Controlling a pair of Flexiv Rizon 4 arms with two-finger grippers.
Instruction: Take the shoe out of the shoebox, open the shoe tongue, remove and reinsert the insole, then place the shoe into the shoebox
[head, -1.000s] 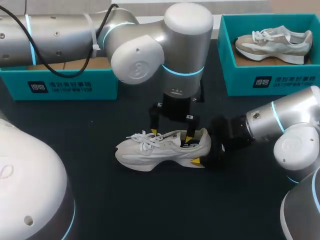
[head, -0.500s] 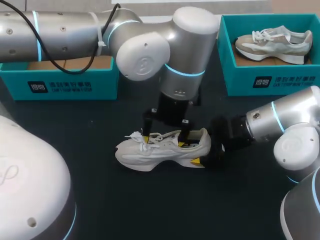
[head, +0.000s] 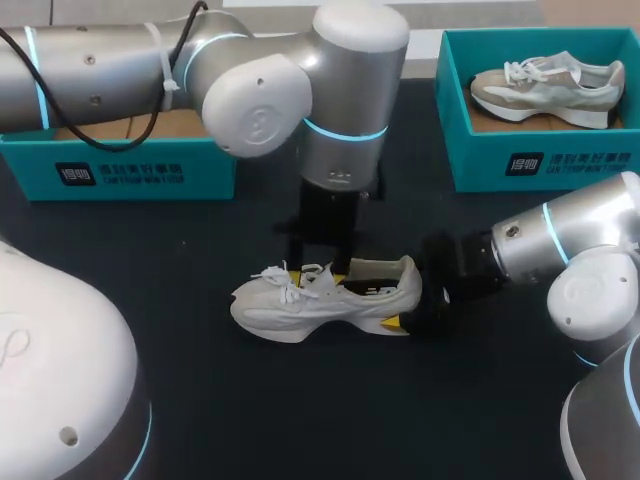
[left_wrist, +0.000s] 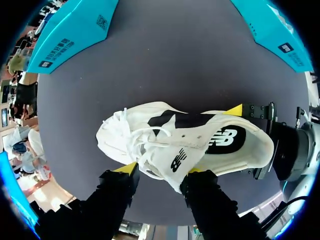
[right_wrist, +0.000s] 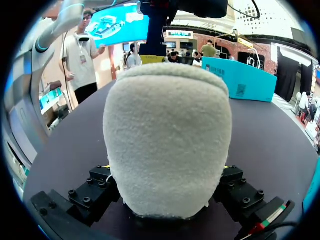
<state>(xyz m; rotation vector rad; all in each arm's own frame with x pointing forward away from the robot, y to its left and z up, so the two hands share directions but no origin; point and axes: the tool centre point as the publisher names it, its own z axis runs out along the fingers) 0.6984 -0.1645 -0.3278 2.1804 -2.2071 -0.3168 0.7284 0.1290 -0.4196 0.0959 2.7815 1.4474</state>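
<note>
Head view | 2 shoes (head: 300, 305) (head: 545, 85) | 2 shoeboxes (head: 120, 170) (head: 545, 160) | 2 hands (head: 318, 265) (head: 408, 305)

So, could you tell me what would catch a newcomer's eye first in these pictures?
A white shoe lies on its sole in the middle of the dark table, its heel clamped in the right hand, while the left hand hangs just above its tongue. At the table's far right corner a grey-and-white shoe sits in an open teal shoebox.
</note>
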